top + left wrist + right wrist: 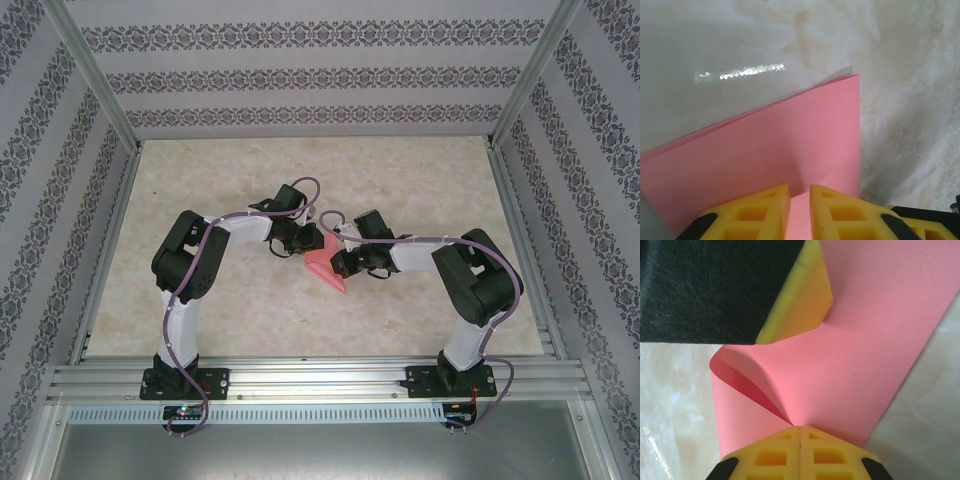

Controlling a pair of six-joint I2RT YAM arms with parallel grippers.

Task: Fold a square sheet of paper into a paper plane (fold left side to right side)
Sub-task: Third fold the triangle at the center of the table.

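At the middle of the table, we see both claws on the pink sheet of paper: the left claw presses on its top from ten o'clock, the right claw clamps a curled fold from three o'clock.

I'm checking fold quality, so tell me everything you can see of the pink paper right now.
The square sheet of paper is thin, plain pink-red and matte, lying mid-table between the two arms. It is doubled over: the right wrist view shows a curled, uncreased loop beside the pinch. The left tool presses the paper's top near one edge, layers slightly offset there; the right tool is shut on it.
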